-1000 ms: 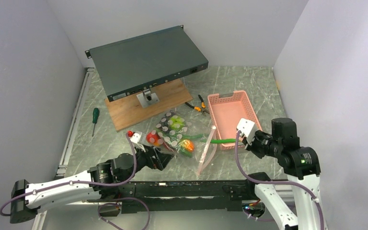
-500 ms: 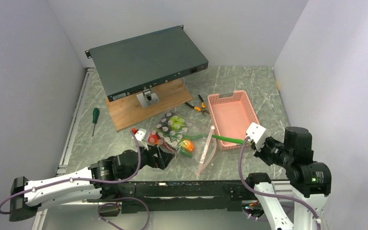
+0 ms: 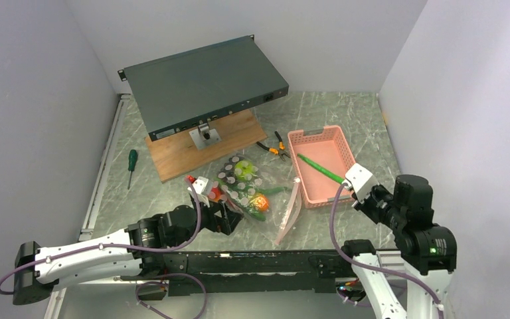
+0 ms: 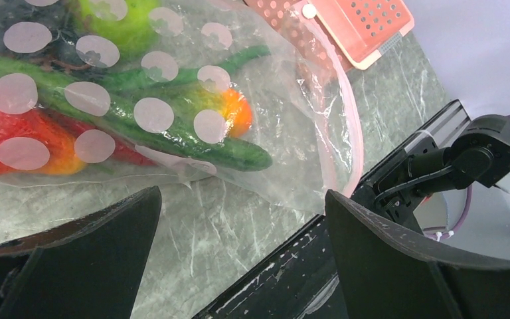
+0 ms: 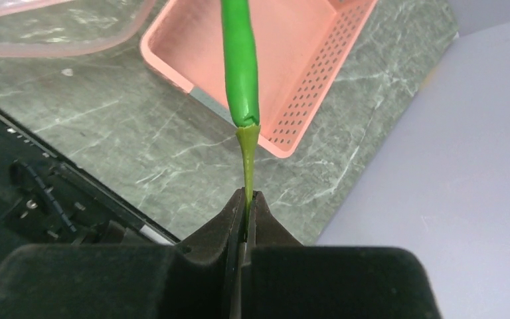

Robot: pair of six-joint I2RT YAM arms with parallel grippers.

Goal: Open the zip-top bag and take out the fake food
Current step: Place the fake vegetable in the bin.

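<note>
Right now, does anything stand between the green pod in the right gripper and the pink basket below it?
Nothing visible does. The right gripper holds the green pod by its stem, and the pod hangs over the open top of the pink basket with no object showing between them. The zip-top bag lies off to the side.

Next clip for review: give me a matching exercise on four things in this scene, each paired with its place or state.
1. green pod
2. left end effector
3. screwdriver
4. pliers

A. lying between the wooden board and the pink basket
B. open, near the zip-top bag
C. pinched by its stem in the right end effector
D. lying left of the wooden board

Pairs: 1-C, 2-B, 3-D, 4-A
</note>
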